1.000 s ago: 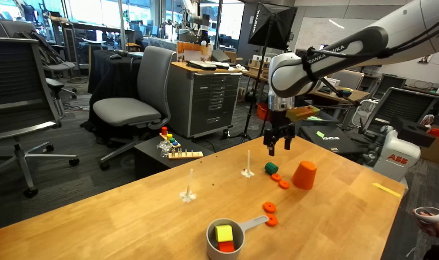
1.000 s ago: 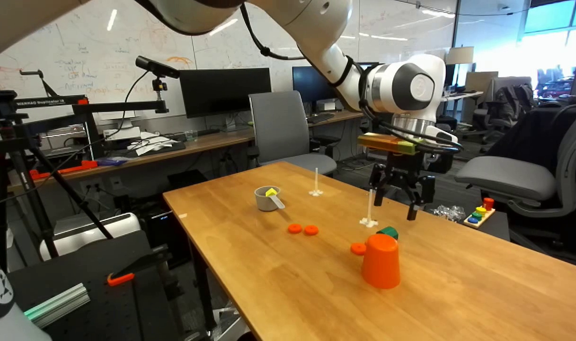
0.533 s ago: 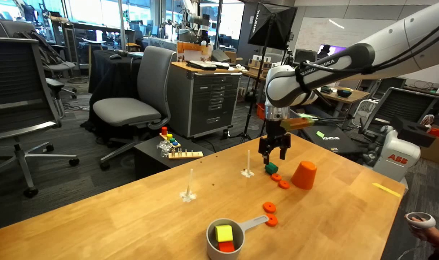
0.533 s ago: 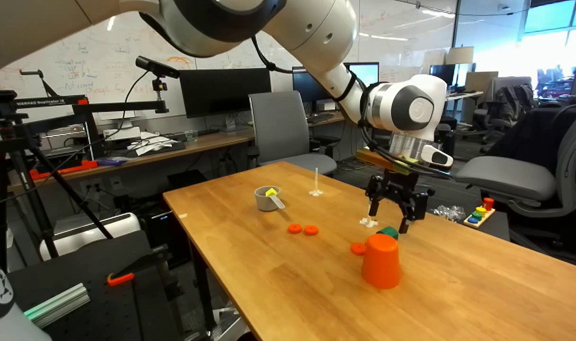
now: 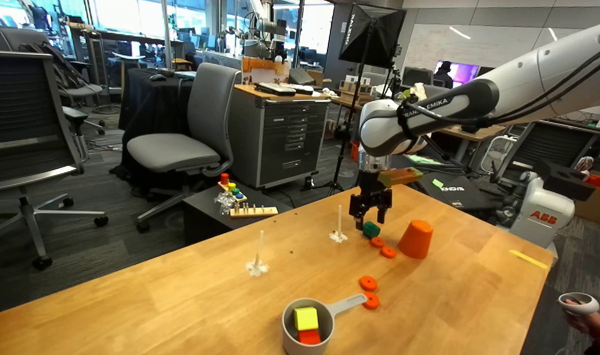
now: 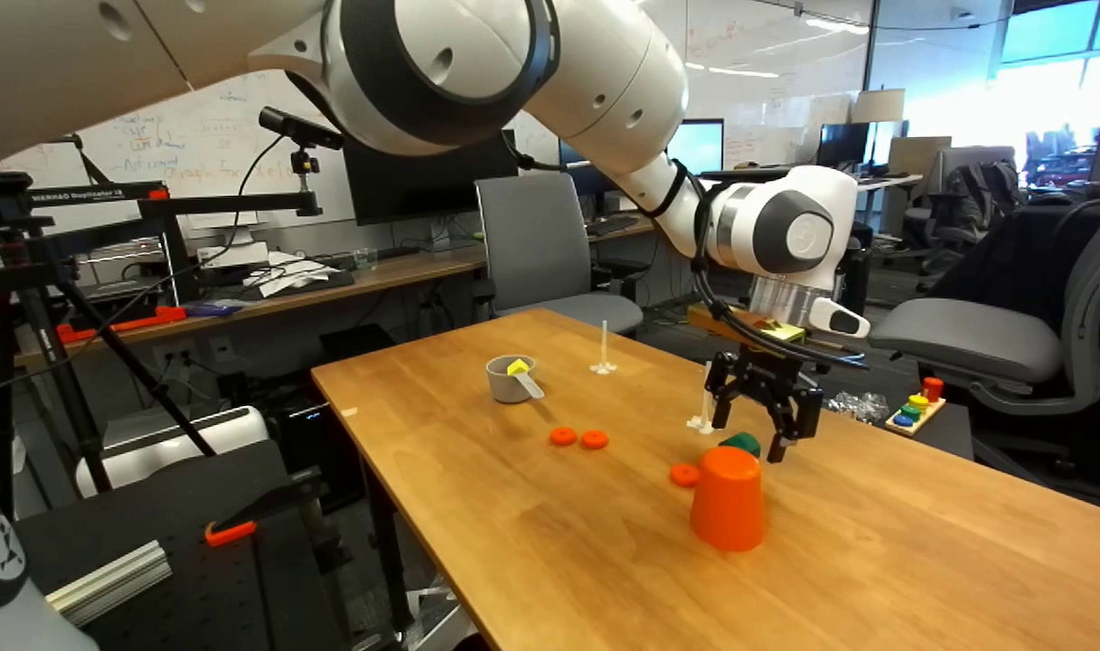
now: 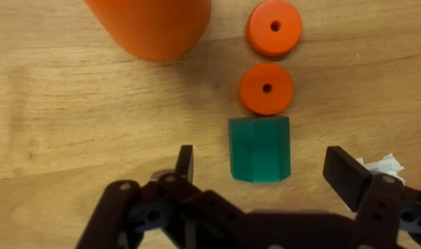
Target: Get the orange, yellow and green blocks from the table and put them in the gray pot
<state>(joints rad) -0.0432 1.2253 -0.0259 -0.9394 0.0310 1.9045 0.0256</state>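
Observation:
The green block (image 5: 371,230) lies on the table; it also shows in an exterior view (image 6: 741,443), partly hidden, and in the wrist view (image 7: 260,150). My gripper (image 5: 370,223) is open and empty, low over the green block. In the wrist view the fingers (image 7: 258,157) stand on either side of the block, with gaps on both sides. The gray pot (image 5: 300,348) also stands in an exterior view (image 6: 506,389). The yellow block (image 5: 306,318) and the orange-red block (image 5: 309,337) are inside it.
A tall orange cup-shaped block (image 5: 416,240) stands close to the green block. An orange disc (image 7: 266,89) touches or nearly touches the green block, with another (image 7: 274,28) beyond. Two more discs (image 5: 368,283) lie near the pot handle. Taped upright pegs (image 5: 339,222) rise from the table.
My gripper has come down from above the table to just over the green block and stays open. The blocks and pot have not moved.

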